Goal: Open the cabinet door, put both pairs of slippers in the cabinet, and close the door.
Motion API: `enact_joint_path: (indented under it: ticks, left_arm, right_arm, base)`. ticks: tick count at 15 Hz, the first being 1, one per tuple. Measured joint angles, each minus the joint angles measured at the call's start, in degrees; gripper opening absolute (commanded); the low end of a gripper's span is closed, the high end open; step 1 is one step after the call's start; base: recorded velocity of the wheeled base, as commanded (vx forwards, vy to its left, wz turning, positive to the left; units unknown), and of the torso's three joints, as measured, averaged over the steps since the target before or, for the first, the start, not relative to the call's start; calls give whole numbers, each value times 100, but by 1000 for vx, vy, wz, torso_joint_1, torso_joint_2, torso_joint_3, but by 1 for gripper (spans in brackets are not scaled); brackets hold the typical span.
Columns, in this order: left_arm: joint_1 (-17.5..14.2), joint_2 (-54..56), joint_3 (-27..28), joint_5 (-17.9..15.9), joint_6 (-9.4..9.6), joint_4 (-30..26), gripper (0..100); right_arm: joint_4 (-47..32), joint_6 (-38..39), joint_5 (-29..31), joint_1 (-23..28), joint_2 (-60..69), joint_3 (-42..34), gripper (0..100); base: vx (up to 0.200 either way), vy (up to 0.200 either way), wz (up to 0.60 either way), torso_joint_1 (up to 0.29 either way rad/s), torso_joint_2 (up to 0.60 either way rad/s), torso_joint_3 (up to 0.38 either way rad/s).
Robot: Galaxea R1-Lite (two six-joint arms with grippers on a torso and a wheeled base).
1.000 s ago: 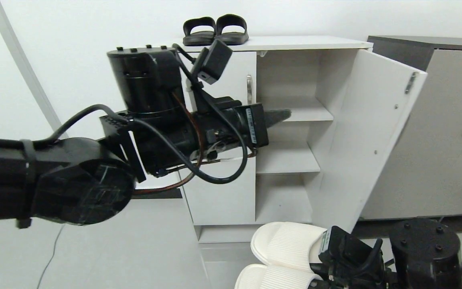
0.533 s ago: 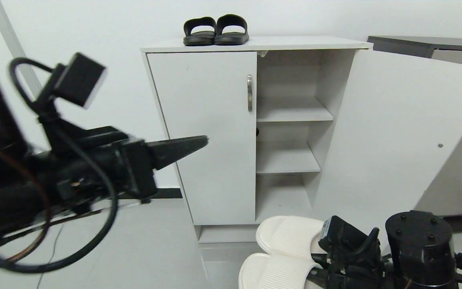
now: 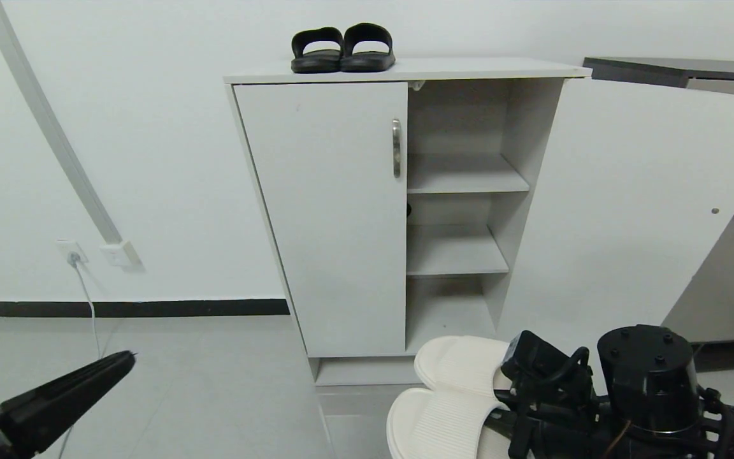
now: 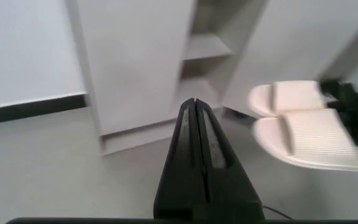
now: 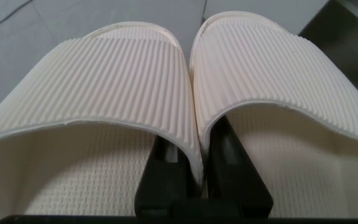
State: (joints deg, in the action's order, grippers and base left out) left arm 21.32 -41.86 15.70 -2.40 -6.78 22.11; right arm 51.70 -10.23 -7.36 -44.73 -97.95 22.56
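- Pair of cream ribbed foam slippers (image 5: 123,81): held low, just before white two-door cabinet (image 3: 319,217); right door (image 3: 622,210) swung open.
- Right gripper (image 5: 194,158): fingers pinching the two adjoining inner strap walls together.
- Left gripper (image 4: 194,124): fingers pressed together, low, well apart from cabinet.
- Pair of black rubber slide slippers (image 3: 343,48): side by side on cabinet top.
- Handling, judged: light, soft, springy, liable to flex and slip; best taken at touching inner straps.

Your left gripper (image 3: 126,359) is matte black: two long flat fingers (image 4: 185,149) tapering to a wedge, with a thin seam between them. Your right arm (image 3: 650,389) is black too, with a round joint cap (image 3: 644,344) dotted with small screws and a looped cable (image 3: 578,359) beside it.
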Motion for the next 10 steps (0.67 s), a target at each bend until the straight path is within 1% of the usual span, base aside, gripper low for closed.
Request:
enact_joint_path:
  ticks: [2, 3, 4, 5, 6, 7, 8, 9, 10]
  left_arm:
    - [-783, 758, -557, 123, 21, -123, 0]
    - [-1141, 1097, -724, 151, 32, -239, 0]
    - [-1543, 1502, -890, 172, 60, -494, 0]
    - [-1827, 1882, -1001, 145, 130, -740, 0]
    - [-2048, 2306, -1119, 60, 218, -1008, 0]
    - [-2181, 2698, -1237, -46, 288, -1306, 0]
    - [-2264, 3046, -1353, -96, 350, -1654, 0]
    - [-2308, 3329, -1465, 20, 405, -1877, 0]
    - [-2294, 3533, -1510, 38, 475, -1879, 0]
  right_arm:
    - [106, 0, 9, 27, -83, -20, 0]
    - [101, -2, 11, 27, -108, -33, 0]
    - [112, -15, 11, 29, -128, -35, 0]
    - [107, -28, 9, 24, -141, -40, 0]
    - [110, -44, 9, 27, -152, -44, 0]
    - [112, -44, 15, 30, -155, -44, 0]
    - [110, -46, 9, 20, -161, -44, 0]
    - [118, -48, 11, 20, -163, -63, 0]
    - [143, -48, 11, 18, -163, -77, 0]
  base:
    - [0, 0, 0, 0, 0, 0]
    - [0, 0, 0, 0, 0, 0]
    - [0, 0, 0, 0, 0, 0]
    - [0, 0, 0, 0, 0, 0]
    - [0, 0, 0, 0, 0, 0]
    - [0, 0, 0, 0, 0, 0]
    - [0, 0, 0, 0, 0, 0]
    - [0, 0, 0, 0, 0, 0]
    - [0, 0, 0, 0, 0, 0]
